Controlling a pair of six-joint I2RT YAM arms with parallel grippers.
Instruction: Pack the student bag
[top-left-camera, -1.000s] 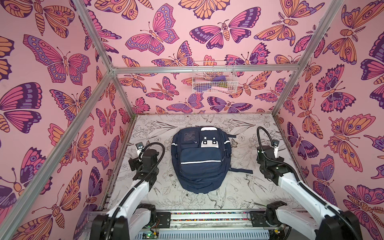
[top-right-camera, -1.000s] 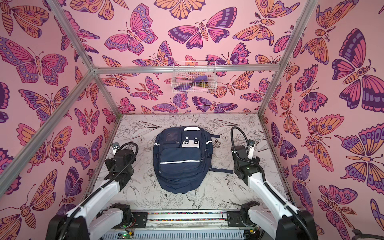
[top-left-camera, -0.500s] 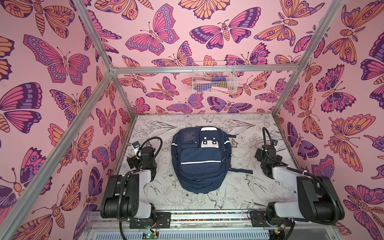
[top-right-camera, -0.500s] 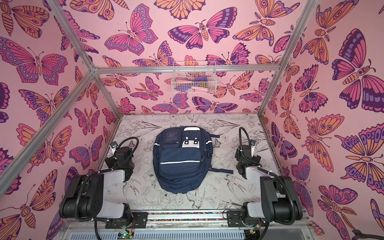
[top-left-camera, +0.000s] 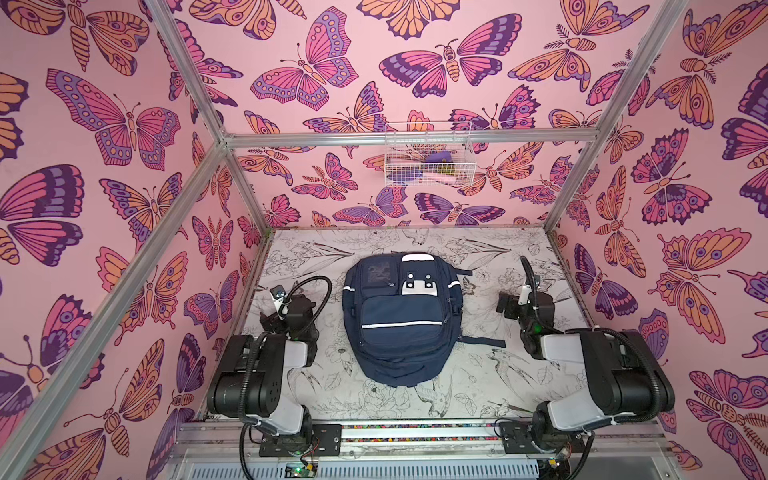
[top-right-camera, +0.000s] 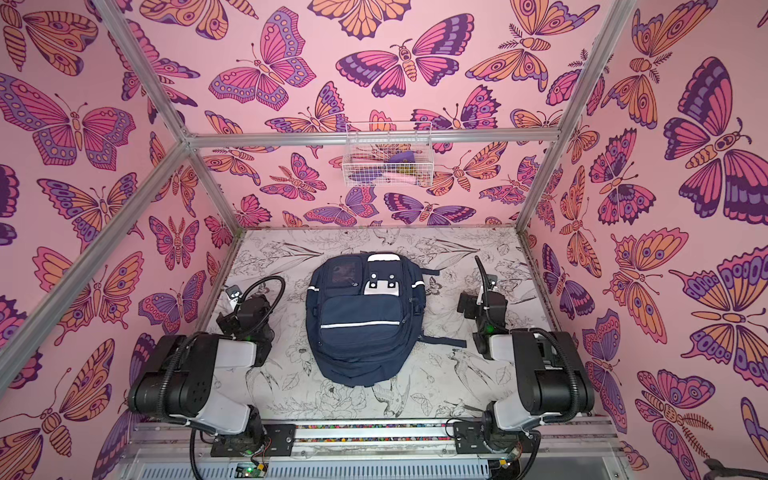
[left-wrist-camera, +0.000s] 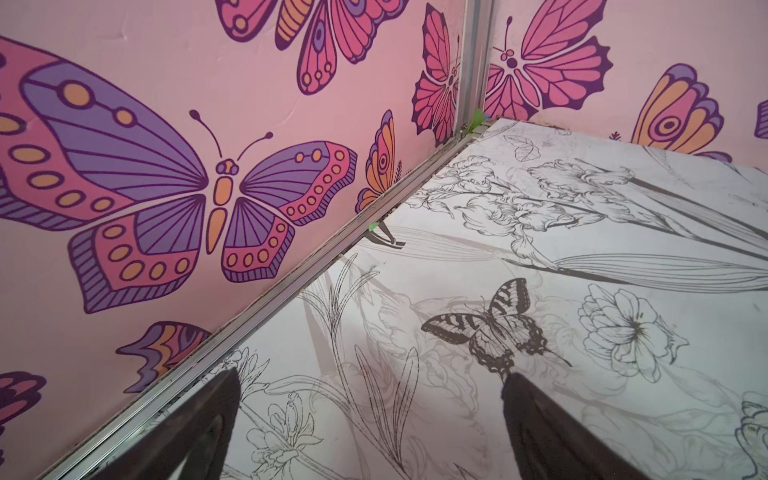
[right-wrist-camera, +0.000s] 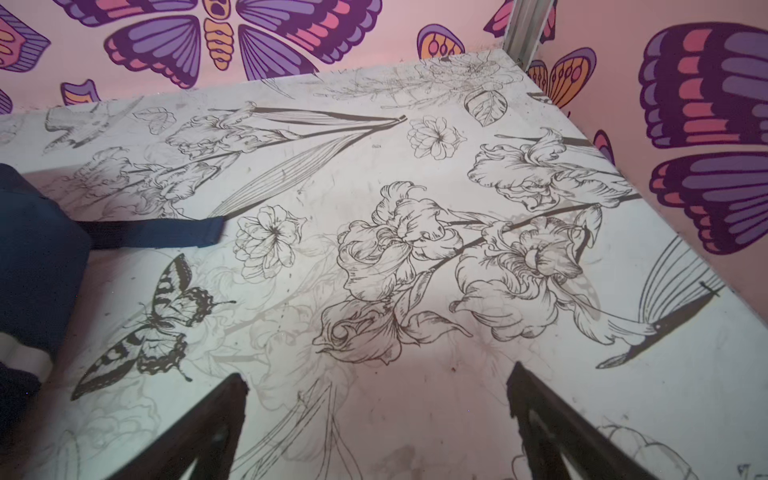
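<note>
The student bag (top-left-camera: 401, 320) (top-right-camera: 365, 320), navy blue with white stripes and a white patch, lies flat in the middle of the table, front side up and top toward the back wall. My left gripper (top-left-camera: 270, 321) (top-right-camera: 227, 322) hovers left of it, open and empty; in the left wrist view (left-wrist-camera: 370, 378) it faces the left wall and bare table. My right gripper (top-left-camera: 505, 305) (top-right-camera: 465, 303) stands right of the bag, open and empty (right-wrist-camera: 376, 378). The right wrist view shows the bag's side (right-wrist-camera: 37, 249) and a strap (right-wrist-camera: 153, 232).
A white wire basket (top-left-camera: 428, 162) (top-right-camera: 388, 164) with a few coloured items hangs on the back wall above the table. Butterfly-patterned walls close in the left, right and back. Both arms are folded over the front rail (top-left-camera: 415, 432).
Both arms have folded down and forward toward the table, while the grippers stayed beside the bag. The bag has not moved.
</note>
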